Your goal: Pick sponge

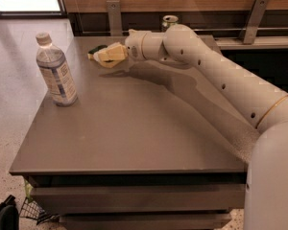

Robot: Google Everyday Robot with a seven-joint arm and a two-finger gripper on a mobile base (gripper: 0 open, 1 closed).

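One sponge [96, 49], one bottle [56, 72], one can [169, 22], one table [134, 133], one gripper [103, 56] at sponge.

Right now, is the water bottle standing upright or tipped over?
Upright: the water bottle stands on its base, cap up. The gripper is at the sponge near the table's far edge.

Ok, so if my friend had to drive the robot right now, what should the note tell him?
Gripper: reaching out to the table's far left part, right at the sponge.
Sponge: mostly hidden by the gripper, only a green edge shows. It is not yet lifted; I cannot tell whether it is gripped.
Nearby: water bottle upright at the left edge, can behind the arm.
Under way: the reach.
Left: close the gripper, then lift the sponge clear.
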